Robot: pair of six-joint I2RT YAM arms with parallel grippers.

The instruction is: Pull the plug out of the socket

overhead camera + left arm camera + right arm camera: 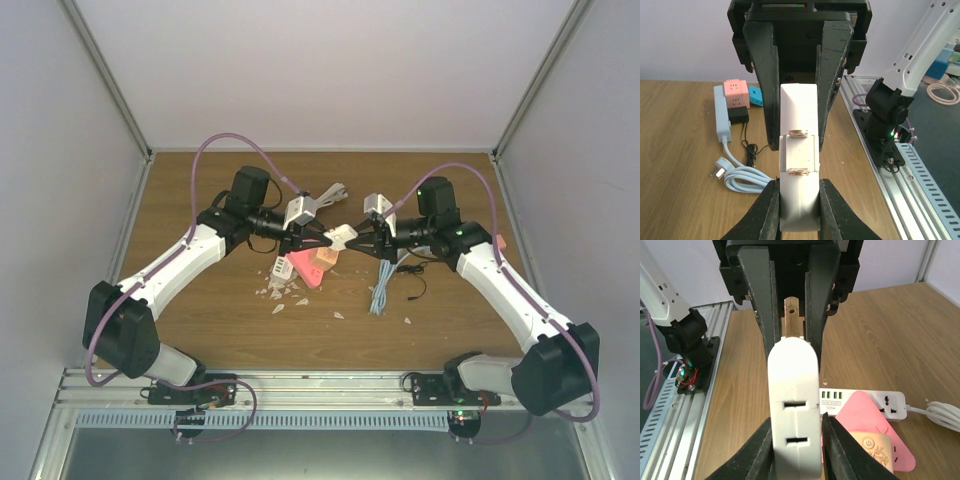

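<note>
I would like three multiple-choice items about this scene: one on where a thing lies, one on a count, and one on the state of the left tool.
1. In the left wrist view, where is the white strip?
A) leaning on the back wall
B) on the table, left of the block
C) on the metal rail

2. How many brass prongs show on the block?
A) none
B) two
C) four

3. The left tool is:
A) wide open and empty
B) out of view
C) shut on the block

Answers:
1 B: it lies flat on the wood, with its coiled cable in front.
2 B: one prong sits above the other.
3 C: both fingers press the block's sides.
</note>
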